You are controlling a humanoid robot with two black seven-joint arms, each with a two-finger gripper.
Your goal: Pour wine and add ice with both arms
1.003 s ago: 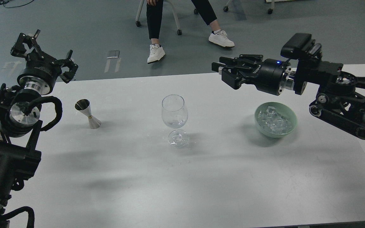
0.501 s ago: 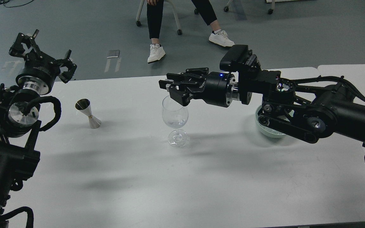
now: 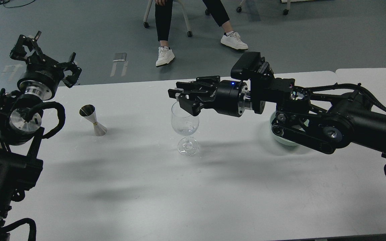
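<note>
The clear stemmed wine glass (image 3: 185, 122) stands mid-table with a little clear wine (image 3: 185, 130) in its bowl. My right gripper (image 3: 177, 96) hovers just over the glass's far rim, its fingers shut on a small whitish ice cube. The pale green ice bowl (image 3: 286, 142) sits to the right, mostly hidden under my right arm; its ice is hidden. My left gripper (image 3: 48, 55) is open and empty, raised at the far left, above and left of the steel jigger (image 3: 93, 120).
The jigger stands upright on the white table (image 3: 166, 190), left of the glass. A seated person's legs and a wheeled chair (image 3: 166, 20) are beyond the table's far edge. A second table (image 3: 374, 75) adjoins at the right.
My right arm swept left from above the ice bowl to over the wine glass, then dipped slightly. It now covers most of the bowl. The left arm has barely moved.
</note>
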